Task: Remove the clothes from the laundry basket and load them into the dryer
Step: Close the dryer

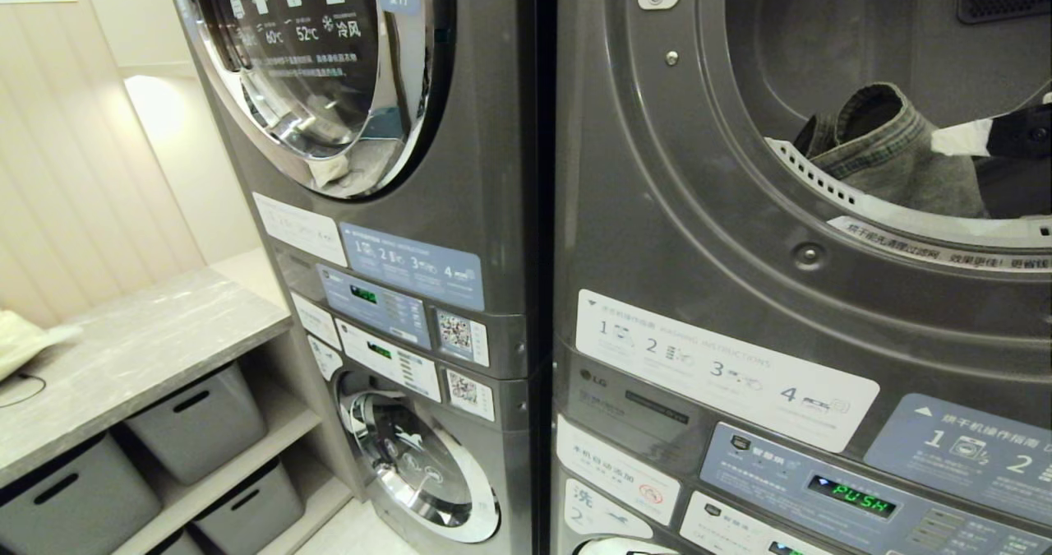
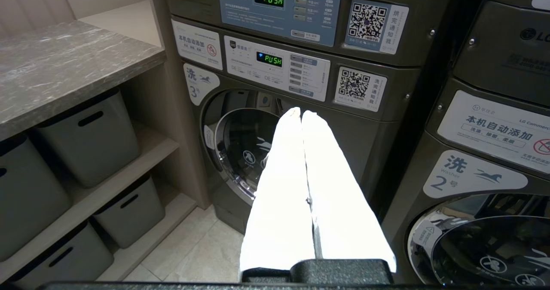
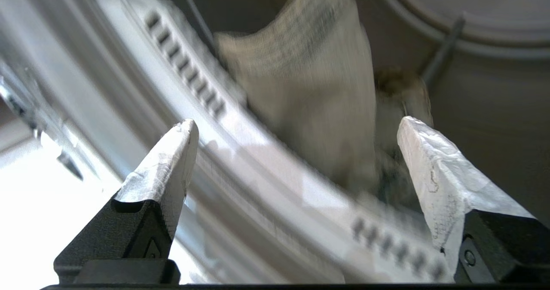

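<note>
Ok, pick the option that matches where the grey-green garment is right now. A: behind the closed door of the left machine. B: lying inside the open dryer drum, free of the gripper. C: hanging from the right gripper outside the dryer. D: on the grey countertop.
B: the grey-green garment lies in the open dryer drum, and the right gripper beside it has its jaws spread wide with nothing between them.

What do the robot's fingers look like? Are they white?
Yes. Each gripper has two long fingers wrapped in white tape, tapering to points, mounted on black plastic blocks. The left gripper has smooth, clean wrapping on its fingers. The right gripper has crinkled wrapping on its fingers, with a few small dark marks. In the head view it shows as a white tip on a black body.
</note>
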`<state>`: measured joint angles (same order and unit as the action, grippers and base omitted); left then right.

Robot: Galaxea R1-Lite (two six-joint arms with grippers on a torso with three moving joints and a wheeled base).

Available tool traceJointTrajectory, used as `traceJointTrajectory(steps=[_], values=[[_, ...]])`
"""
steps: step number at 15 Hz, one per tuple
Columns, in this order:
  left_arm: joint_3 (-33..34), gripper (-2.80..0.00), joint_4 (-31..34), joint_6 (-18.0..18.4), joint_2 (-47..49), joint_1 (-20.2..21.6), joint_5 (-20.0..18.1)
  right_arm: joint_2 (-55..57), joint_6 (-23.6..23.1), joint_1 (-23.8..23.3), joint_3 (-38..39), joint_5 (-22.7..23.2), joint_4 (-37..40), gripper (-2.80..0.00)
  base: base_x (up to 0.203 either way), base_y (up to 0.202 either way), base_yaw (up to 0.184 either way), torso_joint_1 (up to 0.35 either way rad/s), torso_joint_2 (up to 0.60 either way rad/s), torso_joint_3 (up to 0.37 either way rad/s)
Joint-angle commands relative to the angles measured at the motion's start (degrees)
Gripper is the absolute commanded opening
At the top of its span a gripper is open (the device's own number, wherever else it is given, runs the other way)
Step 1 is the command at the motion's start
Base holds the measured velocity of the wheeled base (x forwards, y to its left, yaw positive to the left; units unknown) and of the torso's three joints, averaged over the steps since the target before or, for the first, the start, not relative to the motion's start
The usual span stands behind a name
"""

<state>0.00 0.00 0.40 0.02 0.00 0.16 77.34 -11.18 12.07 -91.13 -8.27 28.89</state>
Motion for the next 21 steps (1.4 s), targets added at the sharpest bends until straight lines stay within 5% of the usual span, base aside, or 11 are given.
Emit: traceJointTrajectory(steps=[1, 9, 21], values=[[0.02, -2.80, 0.00, 0.04, -0.02, 0.00, 0.02, 4.15, -0.12, 0.05, 0.28, -0.56, -3.29, 0.00, 0.000, 0.000, 0.000, 0.000, 0.00, 0.000], [0.09, -2.80, 0.00, -0.05, -0.02, 0.00, 0.02, 15.98, -6.45, -0.09, -0.75, -18.04, -15.68, 0.00, 0.000, 0.000, 0.000, 0.000, 0.00, 0.000], [0.08, -2.80, 0.00, -0.13, -0.02, 0.00, 0.02, 36.65, -7.39, -1.32, -19.12, -21.22, -16.69, 0.00, 0.000, 0.000, 0.000, 0.000, 0.00, 0.000]])
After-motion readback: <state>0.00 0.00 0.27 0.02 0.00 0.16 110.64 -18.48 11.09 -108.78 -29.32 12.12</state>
